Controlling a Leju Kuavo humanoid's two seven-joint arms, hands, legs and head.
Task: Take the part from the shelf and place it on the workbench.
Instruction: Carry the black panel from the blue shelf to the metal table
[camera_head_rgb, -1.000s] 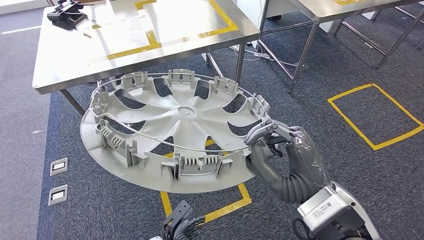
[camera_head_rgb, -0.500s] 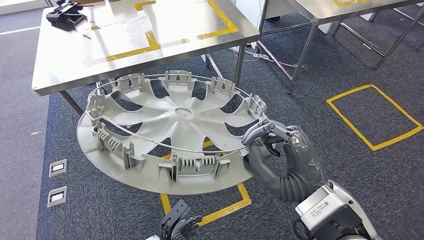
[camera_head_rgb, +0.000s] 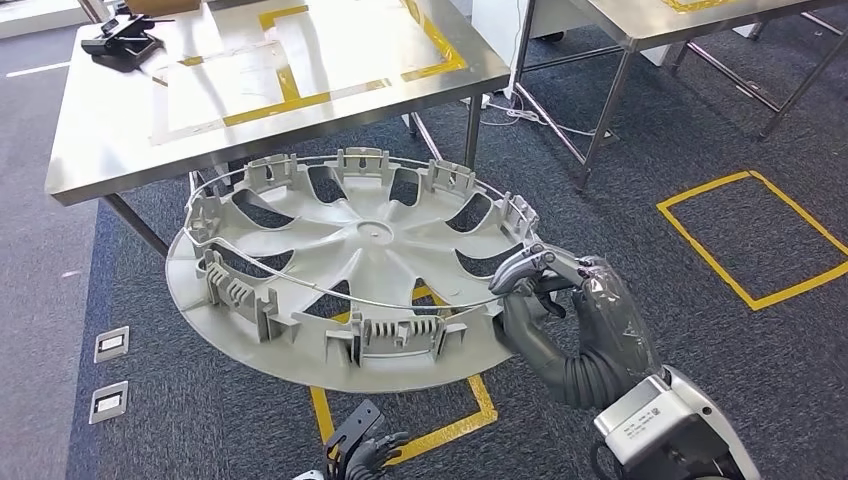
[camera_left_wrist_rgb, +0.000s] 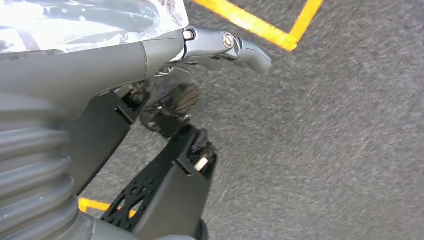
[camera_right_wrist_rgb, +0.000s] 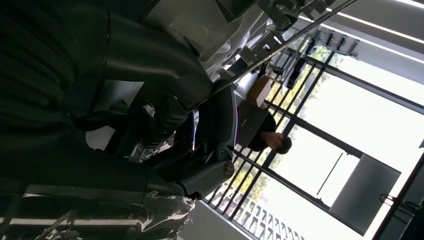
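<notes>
The part is a large silver-grey plastic wheel cover with curved spokes, clip tabs and a thin wire ring round its rim. It hangs nearly flat above the carpet, just in front of the steel workbench. My right hand grips its near right rim, fingers on top and thumb underneath. The right wrist view shows that hand dark against the cover's underside. My left hand hangs low beneath the cover and holds nothing. Over the carpet in the left wrist view, the left hand's fingers are apart.
The workbench carries yellow tape outlines and a black tool at its far left corner. A second steel table stands at the right. Yellow tape squares and two floor sockets mark the carpet. A person stands beyond.
The whole picture has slid slightly, so the camera has moved a little. My right hand keeps the same grip on the wheel cover's rim.
</notes>
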